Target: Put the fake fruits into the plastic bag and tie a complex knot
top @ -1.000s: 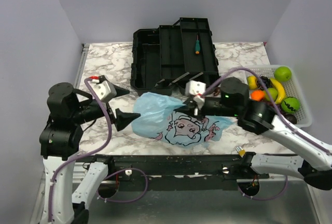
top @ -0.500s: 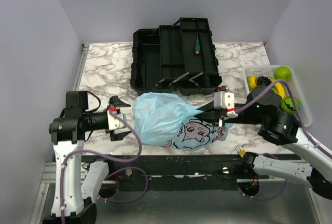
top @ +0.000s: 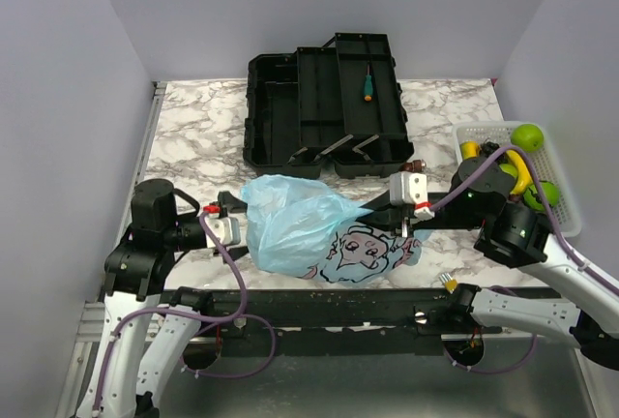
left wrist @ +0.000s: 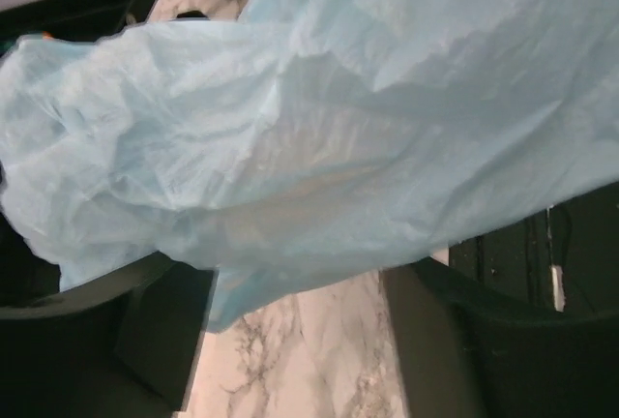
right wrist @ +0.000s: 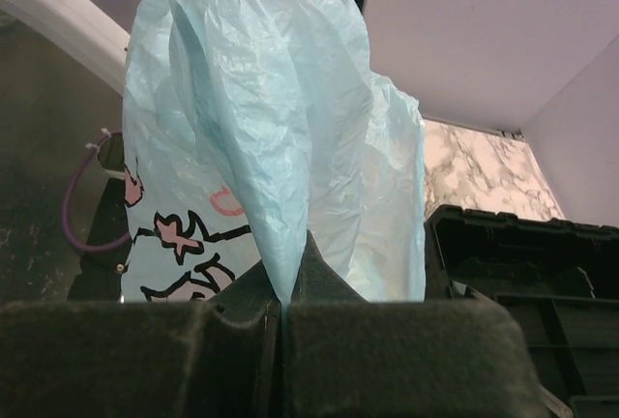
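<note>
Light-blue crinkly plastic bag (top: 295,229) hangs puffed up above the marble table (top: 193,118), near the front: featherlight, limp and slippery, I judge, best pinched at a bunched edge. Left gripper (top: 239,224), jaws apart, has swung in to the bag's left side. Right gripper (top: 372,208) stays clamped on the film, drawn rightward since. Glossy fake fruits (top: 527,135) remain in the white mesh basket (top: 571,215).

Behind the plastic bag (top: 290,226), toolbox (top: 280,113)

left gripper (left wrist: 295,287) spread wide, right gripper (right wrist: 287,287) clamped
</note>
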Robot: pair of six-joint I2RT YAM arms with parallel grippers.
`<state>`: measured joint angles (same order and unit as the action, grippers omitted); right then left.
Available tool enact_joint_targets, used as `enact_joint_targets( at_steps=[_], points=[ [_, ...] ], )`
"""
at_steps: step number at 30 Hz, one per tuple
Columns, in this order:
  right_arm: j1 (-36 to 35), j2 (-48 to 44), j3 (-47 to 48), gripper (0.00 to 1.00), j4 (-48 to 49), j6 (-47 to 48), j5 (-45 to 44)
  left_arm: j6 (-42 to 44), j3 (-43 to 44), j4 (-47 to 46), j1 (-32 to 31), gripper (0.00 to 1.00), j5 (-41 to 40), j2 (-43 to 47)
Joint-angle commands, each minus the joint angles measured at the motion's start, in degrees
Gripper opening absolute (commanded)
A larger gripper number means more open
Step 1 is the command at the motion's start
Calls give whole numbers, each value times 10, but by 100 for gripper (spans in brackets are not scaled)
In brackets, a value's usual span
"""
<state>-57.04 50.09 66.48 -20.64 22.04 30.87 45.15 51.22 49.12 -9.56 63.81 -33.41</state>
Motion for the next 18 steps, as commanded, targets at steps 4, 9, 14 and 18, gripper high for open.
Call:
enact_joint_targets(
  at_steps=[4, 9, 14, 18],
  points=[
    [6, 11, 67, 1, 11, -52, -83, 30, 18, 62, -13, 0, -16, -6],
    [18, 17, 108, 1, -27, -46, -149, 246, -23, 221, 96, 0, -75, -56],
    [24, 27, 103, 1, -45, -43, -251, 311, 36, 353, 150, 0, -10, -123],
    [28, 79, 127, 1, -85, -51, -264, 295, 62, 408, 140, 0, 50, -118]
  ],
)
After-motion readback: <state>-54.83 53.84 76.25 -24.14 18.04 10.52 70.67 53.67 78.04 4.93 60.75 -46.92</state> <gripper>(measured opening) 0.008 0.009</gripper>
